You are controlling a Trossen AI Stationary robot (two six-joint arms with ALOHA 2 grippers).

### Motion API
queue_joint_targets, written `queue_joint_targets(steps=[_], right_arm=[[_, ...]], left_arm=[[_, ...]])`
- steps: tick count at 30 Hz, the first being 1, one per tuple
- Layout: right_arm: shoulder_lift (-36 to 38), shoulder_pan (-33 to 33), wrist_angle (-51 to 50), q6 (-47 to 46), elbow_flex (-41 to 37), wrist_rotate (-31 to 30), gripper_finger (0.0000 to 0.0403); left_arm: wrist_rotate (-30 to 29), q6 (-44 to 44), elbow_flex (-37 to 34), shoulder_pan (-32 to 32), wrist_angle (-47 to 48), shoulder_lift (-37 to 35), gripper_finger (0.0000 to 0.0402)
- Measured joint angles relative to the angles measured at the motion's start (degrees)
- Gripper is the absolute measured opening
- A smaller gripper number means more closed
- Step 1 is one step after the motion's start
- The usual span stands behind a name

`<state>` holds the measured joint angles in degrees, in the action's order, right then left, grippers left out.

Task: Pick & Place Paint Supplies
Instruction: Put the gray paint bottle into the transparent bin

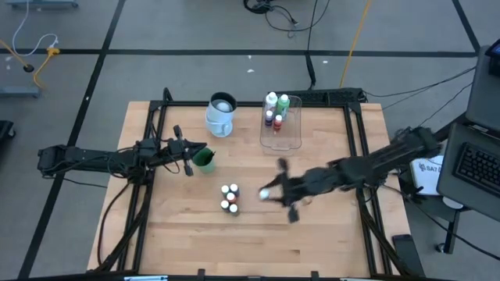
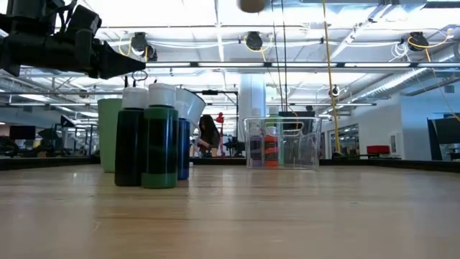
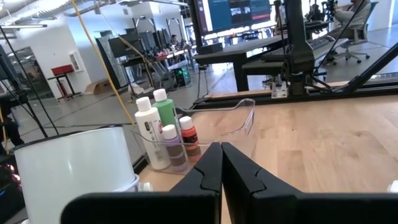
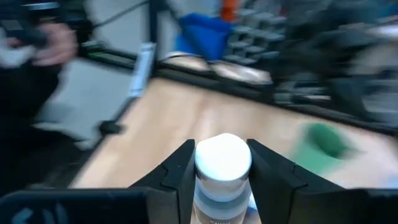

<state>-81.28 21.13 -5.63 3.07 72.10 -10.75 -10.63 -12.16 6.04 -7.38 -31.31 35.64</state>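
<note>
My right gripper (image 1: pixel 267 193) is up over the middle of the table, shut on a small white-capped paint bottle (image 4: pixel 222 163). To its left, a cluster of small white-capped bottles (image 1: pixel 230 199) stands on the wood; the low view shows them close up (image 2: pixel 147 137). A clear tray (image 1: pixel 291 139) at the far middle holds a tall white bottle (image 3: pixel 148 134), a tall green one (image 3: pixel 165 112) and two small ones. My left gripper (image 1: pixel 205 148) is shut on nothing at the left, pointing level just beyond a green cup (image 1: pixel 205 161); the low view shows it high up (image 2: pixel 108 63). My right gripper pinches the small bottle between its two fingers, which lie against opposite sides of its white cap (image 4: pixel 202 165) and the body just below. The fingers come at it nearly level from the table's right. The bottle stands upright, lifted clear of the table.
A white cup (image 1: pixel 221 114) stands at the far left-middle, next to the tray. Black frame rails (image 1: pixel 363 140) run along the table's left and right sides. A keyboard (image 1: pixel 476 164) sits off the table's right edge. Bare wood lies along the near edge.
</note>
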Motion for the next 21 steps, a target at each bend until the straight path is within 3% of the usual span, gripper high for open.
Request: queue_joint_targets(steps=[6,12,17,21], right_arm=[[20.01,0.19,0.18,-0.39,-15.17,-14.17,0.0113],[37.08,0.34,6.10,-6.82,-34.06,-22.09,0.0113],[44.86,0.30,8.51,-9.85,-45.54,-28.53,0.0113],[45.19,-0.65,16.86,-7.37,-49.12,-29.86,0.0113]], left_arm=[[0.00,-0.07,0.00,0.00,0.05,-0.02,0.0003],[0.00,-0.13,0.00,0.00,0.09,-0.02,0.0003],[0.00,-0.11,0.01,0.00,0.05,-0.02,0.0003],[0.00,-0.09,0.00,-0.01,0.05,0.00,0.0003]])
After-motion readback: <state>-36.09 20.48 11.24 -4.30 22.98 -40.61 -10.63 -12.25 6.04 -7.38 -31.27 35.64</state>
